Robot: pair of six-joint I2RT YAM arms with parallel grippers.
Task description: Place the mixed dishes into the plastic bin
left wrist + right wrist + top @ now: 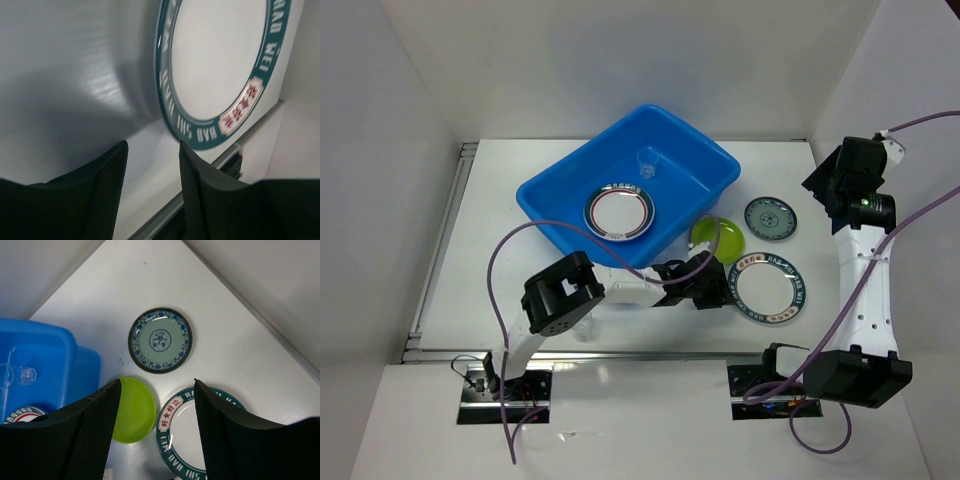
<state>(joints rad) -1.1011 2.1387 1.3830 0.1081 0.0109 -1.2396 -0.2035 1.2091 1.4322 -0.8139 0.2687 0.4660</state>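
Note:
The blue plastic bin (565, 195) stands at the table's middle and holds a teal-and-red-rimmed plate (619, 214) and a clear cup (647, 164). A lime-green plate (720, 237), a dark teal patterned saucer (770, 218) and a second teal-and-red-rimmed plate (769, 287) lie on the table to the bin's right. My left gripper (712, 285) is open and empty, low over the table just left of that rimmed plate (220, 65). My right gripper (156, 390) is open and empty, high above the green plate (132, 410), the saucer (160, 340) and the rimmed plate (187, 432).
The table's metal front rail (200, 192) runs close behind the left fingers. White enclosure walls (410, 150) stand on the left, back and right. The bin's corner (45, 365) shows at the left of the right wrist view.

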